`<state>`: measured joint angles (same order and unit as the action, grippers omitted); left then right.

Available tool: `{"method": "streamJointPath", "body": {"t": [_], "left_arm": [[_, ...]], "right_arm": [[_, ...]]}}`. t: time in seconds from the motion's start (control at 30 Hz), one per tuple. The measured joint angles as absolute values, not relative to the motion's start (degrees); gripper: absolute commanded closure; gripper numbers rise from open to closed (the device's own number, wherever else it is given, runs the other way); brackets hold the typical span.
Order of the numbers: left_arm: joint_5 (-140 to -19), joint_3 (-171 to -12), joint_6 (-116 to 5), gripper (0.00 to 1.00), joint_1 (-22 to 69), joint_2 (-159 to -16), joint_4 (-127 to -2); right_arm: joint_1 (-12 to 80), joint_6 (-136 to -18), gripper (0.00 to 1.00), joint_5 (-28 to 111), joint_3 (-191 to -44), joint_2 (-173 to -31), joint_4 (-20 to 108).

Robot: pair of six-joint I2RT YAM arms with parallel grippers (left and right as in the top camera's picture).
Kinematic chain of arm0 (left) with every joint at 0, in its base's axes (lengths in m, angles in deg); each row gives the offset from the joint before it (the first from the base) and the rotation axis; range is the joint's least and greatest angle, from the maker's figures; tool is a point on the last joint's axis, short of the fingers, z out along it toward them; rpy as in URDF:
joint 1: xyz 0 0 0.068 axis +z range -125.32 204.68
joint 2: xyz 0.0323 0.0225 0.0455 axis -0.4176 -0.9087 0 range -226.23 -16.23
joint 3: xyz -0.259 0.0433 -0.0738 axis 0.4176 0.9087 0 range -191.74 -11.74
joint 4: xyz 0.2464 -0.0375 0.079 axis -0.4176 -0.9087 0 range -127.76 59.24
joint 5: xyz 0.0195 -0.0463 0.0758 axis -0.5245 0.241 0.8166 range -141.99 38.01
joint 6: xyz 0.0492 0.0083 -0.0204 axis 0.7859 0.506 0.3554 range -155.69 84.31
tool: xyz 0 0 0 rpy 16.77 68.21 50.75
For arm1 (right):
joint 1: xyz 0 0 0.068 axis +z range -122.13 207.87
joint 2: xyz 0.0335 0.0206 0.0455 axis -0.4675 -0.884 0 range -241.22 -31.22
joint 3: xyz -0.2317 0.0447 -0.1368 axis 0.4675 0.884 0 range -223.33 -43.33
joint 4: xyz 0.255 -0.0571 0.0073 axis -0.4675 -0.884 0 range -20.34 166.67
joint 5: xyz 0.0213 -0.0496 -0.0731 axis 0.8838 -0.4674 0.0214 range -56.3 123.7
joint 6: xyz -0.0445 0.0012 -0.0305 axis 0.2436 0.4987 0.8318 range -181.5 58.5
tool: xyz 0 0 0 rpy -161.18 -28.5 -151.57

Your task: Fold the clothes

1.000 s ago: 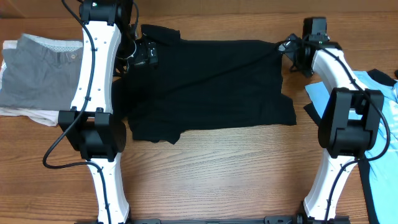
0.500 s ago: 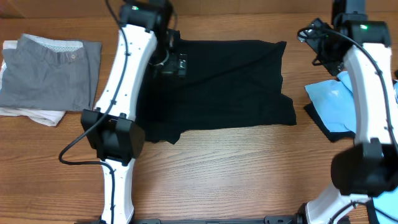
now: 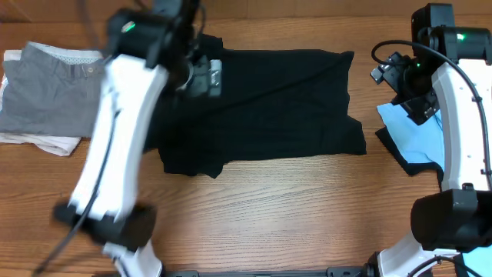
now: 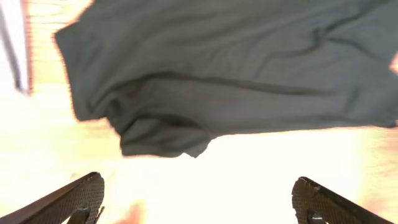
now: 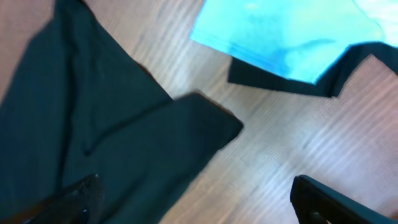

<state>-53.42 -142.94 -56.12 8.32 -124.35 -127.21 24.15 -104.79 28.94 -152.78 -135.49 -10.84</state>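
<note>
The large black shirt (image 3: 277,108) lies spread out across the middle of the table, with a rumpled flap at its lower left. My left gripper (image 3: 206,77) hovers over the shirt's upper left part, blurred by motion. In the left wrist view its jaws (image 4: 198,186) stand wide open and empty above the black shirt (image 4: 236,68). My right gripper (image 3: 396,77) hangs off the shirt's right edge. In its wrist view it is open (image 5: 196,186) over the black shirt's corner (image 5: 93,124). The light blue, black-trimmed shirt (image 3: 411,131) (image 5: 280,37) lies just to the right.
A folded grey garment (image 3: 61,85) rests on a white cloth (image 3: 34,141) at the far left. The wooden table (image 3: 269,215) shows bare in front of the black shirt. The right arm's base (image 3: 446,223) stands at the lower right.
The left arm has swung and lifted, its gripper shifting slightly right over the shirt's top left. The right gripper has moved right and toward the front, near the blue shirt. Both stayed open.
</note>
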Motion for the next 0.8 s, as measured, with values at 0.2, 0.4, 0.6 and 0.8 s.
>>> {"method": "streamJointPath", "body": {"t": [0.2, 0.4, 0.6, 0.8], "left_arm": [[-53.45, -124.99, -61.45, 0.02, 8.32, -108.13, -127.58], [-55.61, -106.59, -64.10, 0.08, 8.32, -109.64, -118.64], [-59.76, -93.80, -64.73, 0.09, 8.32, -111.63, -106.81], [-61.07, -85.72, -70.59, 0.09, 8.32, -114.97, -100.47]], "right_arm": [[28.41, -105.03, 0.00, 27.11, -145.00, -127.10, -10.23], [30.94, -105.42, 0.00, 28.42, -132.21, -124.02, -0.30], [30.00, -104.89, 0.00, 33.53, -119.25, -124.74, 9.62], [29.30, -104.92, 0.00, 34.95, -114.42, -124.74, 13.25]]}}
